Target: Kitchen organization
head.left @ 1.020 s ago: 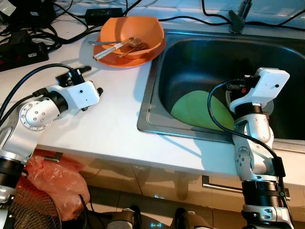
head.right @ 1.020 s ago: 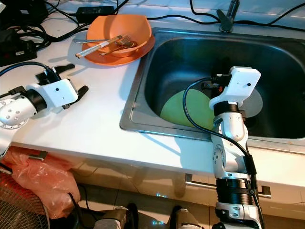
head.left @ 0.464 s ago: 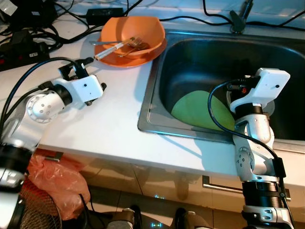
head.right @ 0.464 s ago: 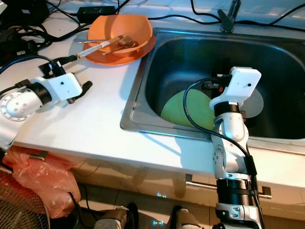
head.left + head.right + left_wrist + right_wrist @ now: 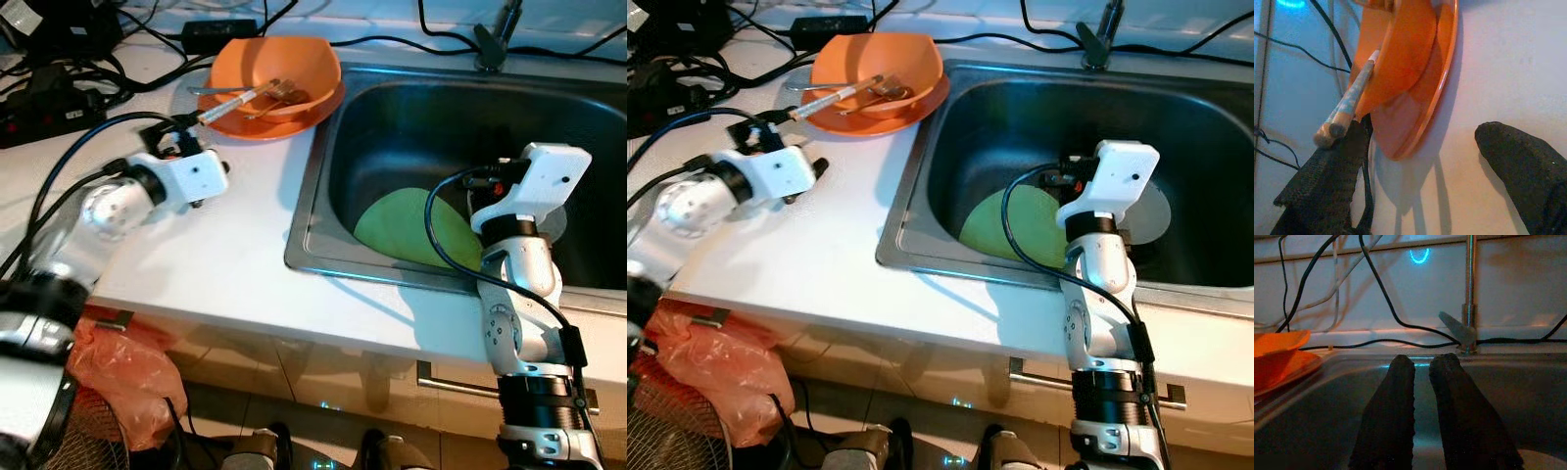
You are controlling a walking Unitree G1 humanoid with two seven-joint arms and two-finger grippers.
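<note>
The left tool (image 5: 1415, 161) stands with fingers spread just short of the orange plate (image 5: 1442, 68), which carries an orange bowl (image 5: 274, 69) and chopsticks (image 5: 1347, 107) on the white desk (image 5: 245, 225) beside the sink (image 5: 323, 157). The right tool (image 5: 1430, 406), fingers pressed nearly together and empty, hovers over the sink. To grip well, one finger should pass under the plate rim, clear of the chopstick ends.

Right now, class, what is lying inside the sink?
A green plate lies on the bottom of the sink, with a grey one beside it. The right arm stands in front, so part of both plates and the sink floor behind it are hidden.
</note>
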